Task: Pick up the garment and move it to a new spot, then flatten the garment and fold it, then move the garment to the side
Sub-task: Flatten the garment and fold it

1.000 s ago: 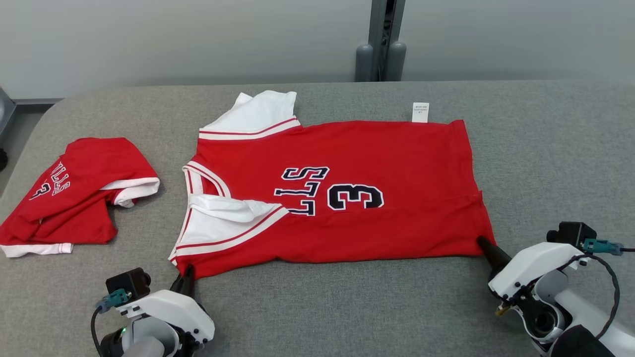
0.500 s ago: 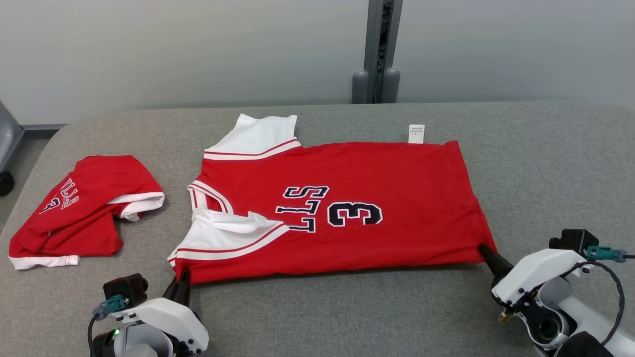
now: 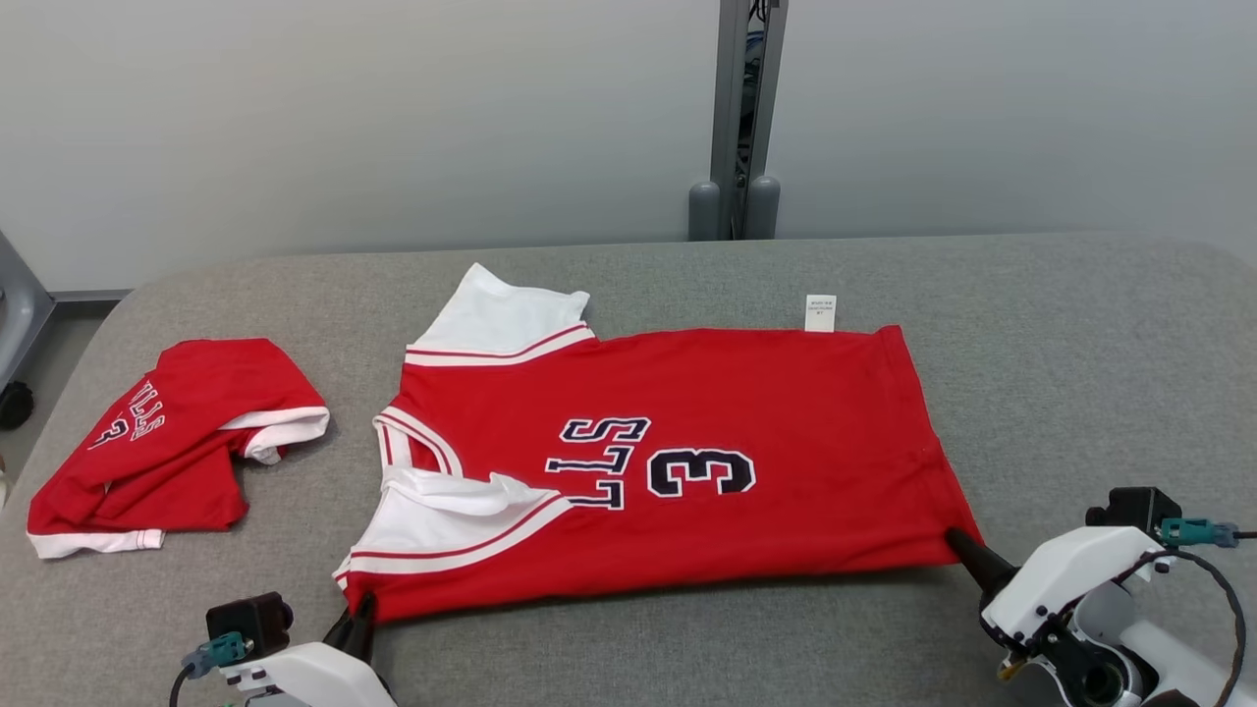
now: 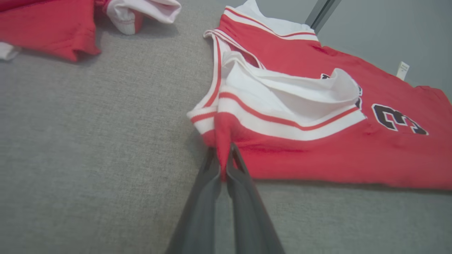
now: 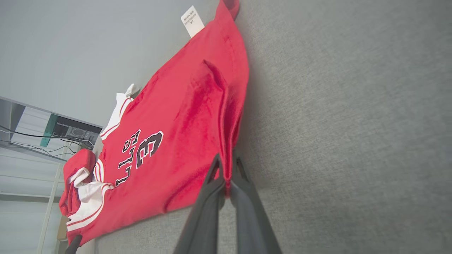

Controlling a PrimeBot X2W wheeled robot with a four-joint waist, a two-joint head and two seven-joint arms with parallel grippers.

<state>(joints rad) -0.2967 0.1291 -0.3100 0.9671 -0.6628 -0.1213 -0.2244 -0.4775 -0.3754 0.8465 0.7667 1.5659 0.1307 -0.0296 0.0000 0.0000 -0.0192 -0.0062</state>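
Observation:
The garment (image 3: 687,442) is a red jersey with white sleeves and a black "3", spread flat across the grey table (image 3: 1080,344). At its near left corner, by the white-striped sleeve, my left gripper (image 3: 361,607) is shut on the red cloth. The left wrist view shows that cloth (image 4: 317,155) pinched between the left gripper (image 4: 223,165) fingers. My right gripper (image 3: 955,540) is shut on the near right hem corner. In the right wrist view the right gripper (image 5: 227,176) grips a raised fold of the jersey (image 5: 183,116).
A second red jersey (image 3: 167,432) lies crumpled at the table's left side, also at the top left of the left wrist view (image 4: 46,24). A grey post (image 3: 735,118) stands behind the table's far edge. Bare grey surface lies right of the garment and along the near edge.
The whole picture has shifted downward, so the camera has moved. Both grippers keep their hold on the garment's near corners, and the jersey stays spread flat.

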